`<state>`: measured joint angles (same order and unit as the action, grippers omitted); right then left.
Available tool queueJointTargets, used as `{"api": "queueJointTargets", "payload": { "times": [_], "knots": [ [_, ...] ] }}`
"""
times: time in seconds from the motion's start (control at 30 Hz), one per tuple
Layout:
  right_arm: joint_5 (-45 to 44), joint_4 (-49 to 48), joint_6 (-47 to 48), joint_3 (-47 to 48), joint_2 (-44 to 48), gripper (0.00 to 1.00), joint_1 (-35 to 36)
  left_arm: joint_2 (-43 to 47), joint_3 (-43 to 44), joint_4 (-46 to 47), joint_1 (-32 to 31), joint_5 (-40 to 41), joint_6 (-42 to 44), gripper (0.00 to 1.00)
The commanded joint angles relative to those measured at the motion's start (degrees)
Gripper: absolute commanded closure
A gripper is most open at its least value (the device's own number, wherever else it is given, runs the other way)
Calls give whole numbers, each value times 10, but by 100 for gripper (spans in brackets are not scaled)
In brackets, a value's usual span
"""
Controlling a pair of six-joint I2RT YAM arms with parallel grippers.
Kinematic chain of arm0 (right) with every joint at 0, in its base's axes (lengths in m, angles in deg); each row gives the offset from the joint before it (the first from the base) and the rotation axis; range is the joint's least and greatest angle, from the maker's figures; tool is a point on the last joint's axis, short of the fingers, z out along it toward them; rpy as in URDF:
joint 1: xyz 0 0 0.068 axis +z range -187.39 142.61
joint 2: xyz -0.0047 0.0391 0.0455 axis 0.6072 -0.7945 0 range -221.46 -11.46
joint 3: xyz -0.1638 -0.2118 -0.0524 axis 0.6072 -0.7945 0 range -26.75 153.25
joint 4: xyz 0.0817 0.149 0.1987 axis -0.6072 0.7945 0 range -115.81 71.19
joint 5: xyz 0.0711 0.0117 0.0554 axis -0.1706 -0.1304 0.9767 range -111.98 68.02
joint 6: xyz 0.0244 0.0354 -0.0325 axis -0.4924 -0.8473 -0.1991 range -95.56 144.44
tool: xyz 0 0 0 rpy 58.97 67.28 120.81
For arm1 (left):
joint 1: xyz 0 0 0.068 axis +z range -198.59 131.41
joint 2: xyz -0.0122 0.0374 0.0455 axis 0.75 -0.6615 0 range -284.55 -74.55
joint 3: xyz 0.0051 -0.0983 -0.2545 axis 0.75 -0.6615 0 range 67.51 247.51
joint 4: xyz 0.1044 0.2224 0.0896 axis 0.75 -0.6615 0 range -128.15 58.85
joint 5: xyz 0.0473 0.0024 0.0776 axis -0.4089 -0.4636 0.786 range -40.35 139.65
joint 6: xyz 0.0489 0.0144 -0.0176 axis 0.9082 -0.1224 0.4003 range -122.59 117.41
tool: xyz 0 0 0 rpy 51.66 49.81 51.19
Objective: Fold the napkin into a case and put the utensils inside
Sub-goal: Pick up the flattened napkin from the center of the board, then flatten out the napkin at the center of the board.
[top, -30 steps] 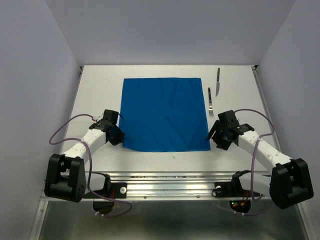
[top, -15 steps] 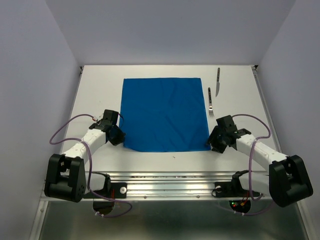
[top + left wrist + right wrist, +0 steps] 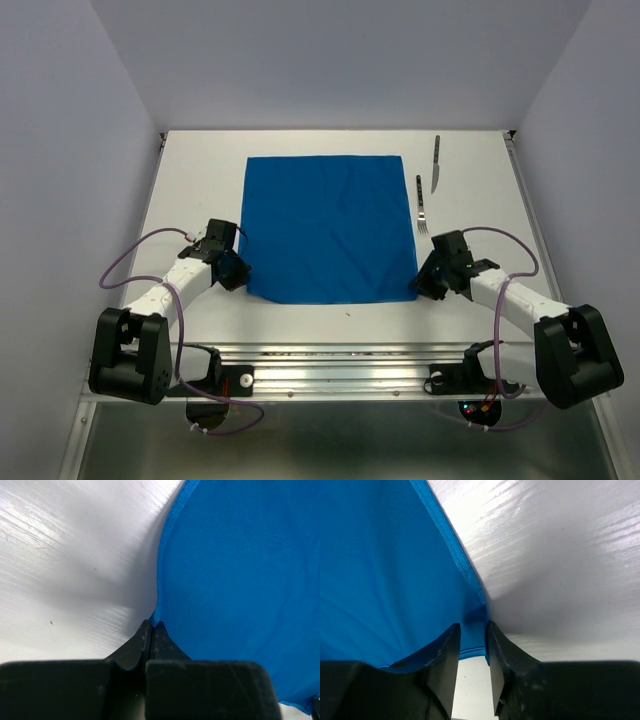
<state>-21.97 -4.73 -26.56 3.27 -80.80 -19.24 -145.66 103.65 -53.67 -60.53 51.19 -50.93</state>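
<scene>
Plainly, the blue napkin (image 3: 330, 228) lies flat across the middle of the tabletop (image 3: 200, 180), its near edge toward the arms. The left gripper (image 3: 151, 630) is pressed together on the hem at the napkin's near-left corner, with the cloth caught right at its tips. The right gripper (image 3: 473, 630) straddles the near-right corner with its jaws partly spread; the cloth sits in the gap, not yet clamped.

That corner reaches only a little way in, so I judge the jaws may close on the bare hem or miss it. That side would then slip free on the lift and skew the fold. The left pinch looks shallow too, and an uneven pull could tug it out. The fork (image 3: 421, 205) and knife (image 3: 436, 165) lie just beside the napkin's right edge, toward the far-right corner, where dragged cloth could shove them.
</scene>
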Motion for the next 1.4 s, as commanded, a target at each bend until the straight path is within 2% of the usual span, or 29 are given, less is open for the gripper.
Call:
{"api": "queueJointTargets", "payload": {
  "times": [0.0,0.1,0.23,0.33,0.4,0.43,0.5,0.7,0.8,0.97,1.1,1.23,1.37],
  "knots": [
    [-5,-9,-6,-20,10,69,6,4,9,0,-3,2,3,100],
    [-5,-11,-9,-26,18,71,6,4,9,1,-3,2,3,100],
    [14,-23,-11,-40,17,63,6,2,10,2,-3,2,3,100],
    [17,-29,-14,-45,12,62,6,1,11,1,-3,1,3,100],
    [17,-31,-18,-51,11,71,6,1,12,-2,-3,0,3,100],
    [18,-32,-19,-52,13,85,6,3,12,-2,-3,2,3,100],
    [17,-31,-19,-49,24,97,6,4,13,-2,-3,1,2,100],
    [-21,-6,13,37,80,99,6,12,57,-19,-3,-1,31,100],
    [-70,5,51,104,96,99,6,11,146,-52,-3,7,59,100],
    [-124,21,111,284,68,99,6,5,294,-97,-2,16,96,100],
    [-132,21,155,396,51,99,6,3,441,-131,-2,25,131,100],
    [-126,26,187,495,51,99,6,12,541,-152,-2,30,168,100],
    [-118,44,216,568,66,99,6,47,596,-152,-2,38,197,100]
  ]
}}
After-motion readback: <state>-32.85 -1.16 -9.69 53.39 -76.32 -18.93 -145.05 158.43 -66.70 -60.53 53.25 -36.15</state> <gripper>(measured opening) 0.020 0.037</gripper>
